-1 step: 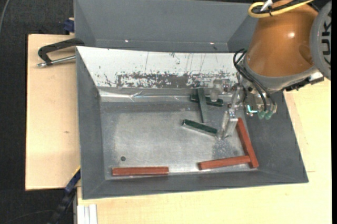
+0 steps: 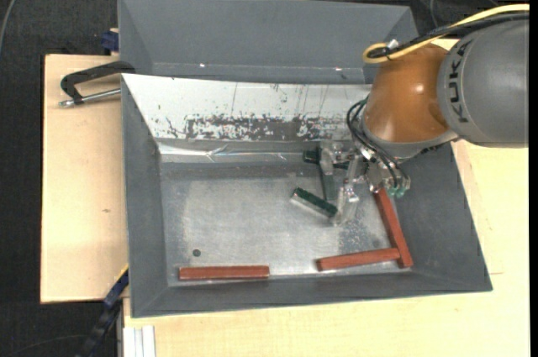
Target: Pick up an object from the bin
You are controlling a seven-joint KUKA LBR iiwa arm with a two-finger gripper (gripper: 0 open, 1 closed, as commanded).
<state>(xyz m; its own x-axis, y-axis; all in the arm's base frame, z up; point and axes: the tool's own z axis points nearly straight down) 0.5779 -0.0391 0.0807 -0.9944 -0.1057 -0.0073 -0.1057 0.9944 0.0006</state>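
The gripper [image 2: 347,194] hangs low in the right half of the bin [image 2: 141,196], near the back wall. It is just right of a small dark green block [image 2: 312,200] lying tilted on the floor. I cannot tell whether they touch, or whether the gripper is spread or closed. A red bar [image 2: 392,228] lies along the right wall and a second bar [image 2: 357,261] along the front edge, and the two meet at the corner. A third bar [image 2: 224,271] lies at front left. The left floor offers open room, with only a dark speck [image 2: 196,254].
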